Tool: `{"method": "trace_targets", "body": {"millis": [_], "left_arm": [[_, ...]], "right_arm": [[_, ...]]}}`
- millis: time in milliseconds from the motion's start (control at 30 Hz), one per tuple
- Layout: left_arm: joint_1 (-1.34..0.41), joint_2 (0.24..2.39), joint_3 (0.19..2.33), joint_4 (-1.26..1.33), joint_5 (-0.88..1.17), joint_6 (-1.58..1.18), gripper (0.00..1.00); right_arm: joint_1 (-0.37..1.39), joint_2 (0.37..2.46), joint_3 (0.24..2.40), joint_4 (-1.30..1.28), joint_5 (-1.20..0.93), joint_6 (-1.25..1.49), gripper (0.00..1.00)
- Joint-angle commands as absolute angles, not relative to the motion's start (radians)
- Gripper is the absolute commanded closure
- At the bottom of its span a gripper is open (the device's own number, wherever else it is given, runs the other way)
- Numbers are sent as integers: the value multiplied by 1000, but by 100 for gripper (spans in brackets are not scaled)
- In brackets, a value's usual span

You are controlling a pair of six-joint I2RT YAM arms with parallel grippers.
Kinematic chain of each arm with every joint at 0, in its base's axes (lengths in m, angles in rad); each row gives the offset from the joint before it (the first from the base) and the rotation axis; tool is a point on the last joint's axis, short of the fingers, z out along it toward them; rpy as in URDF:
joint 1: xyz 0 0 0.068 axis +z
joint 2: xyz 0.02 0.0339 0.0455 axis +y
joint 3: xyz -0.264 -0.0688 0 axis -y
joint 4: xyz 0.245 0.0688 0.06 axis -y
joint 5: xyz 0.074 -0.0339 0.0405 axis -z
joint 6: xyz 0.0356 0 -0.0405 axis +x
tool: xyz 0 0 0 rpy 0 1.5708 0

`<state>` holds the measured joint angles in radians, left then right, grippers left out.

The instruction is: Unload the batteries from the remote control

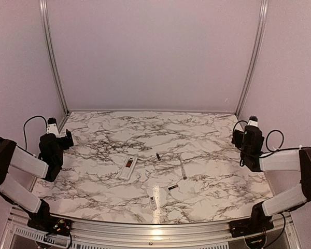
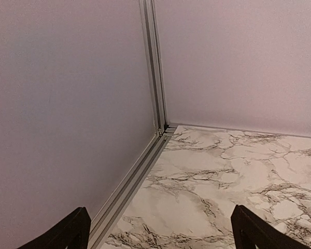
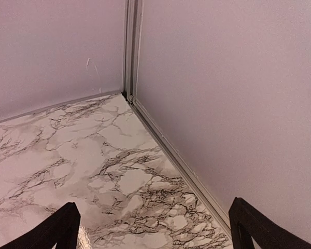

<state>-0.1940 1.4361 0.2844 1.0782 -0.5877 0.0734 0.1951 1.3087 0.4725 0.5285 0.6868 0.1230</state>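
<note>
The remote control point(image 1: 128, 167) lies mid-surface point(image 1: 207, 140), batteries point(image 1: 158, 155) seemingly loose near it, well apart from the left end effector point(image 2: 159, 218) and right end effector point(image 3: 153, 213), both spread wide, empty.

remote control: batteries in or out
Out: one battery and a second battery lie loose on the table, each apart from the remote control, which lies back up.
</note>
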Motion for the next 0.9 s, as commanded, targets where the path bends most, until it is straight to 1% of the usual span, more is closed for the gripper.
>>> {"method": "trace_targets", "body": {"millis": [0,133,200,233,333,367,500,533,567,667,733,867], "left_arm": [[-131,1496,293,1174,-454,29,2],[-102,1489,292,1155,-365,10,7],[-88,1495,289,1162,-331,8,8],[-68,1493,288,1151,-306,-11,8],[-42,1534,247,1270,-256,-34,10],[-41,1524,249,1241,-252,-38,10],[-42,1526,251,1241,-250,-36,7],[-42,1530,249,1256,-253,-34,2],[-42,1531,249,1257,-253,-34,1],[-42,1529,248,1255,-255,-34,1],[-43,1528,247,1255,-256,-33,1],[-44,1528,248,1252,-253,-34,1]], "right_arm": [[152,1370,401,749,504,53,2],[152,1456,355,946,493,-22,2],[151,1460,362,952,483,-17,1],[150,1459,348,993,472,-23,1],[149,1457,300,1118,446,-75,1],[150,1460,284,1148,445,-86,2],[145,1560,220,1402,392,-147,2],[143,1555,220,1392,386,-140,2],[139,1533,219,1349,373,-127,1],[121,1561,204,1421,335,-126,1],[120,1548,212,1381,325,-118,2],[118,1552,214,1382,311,-124,2]]}}
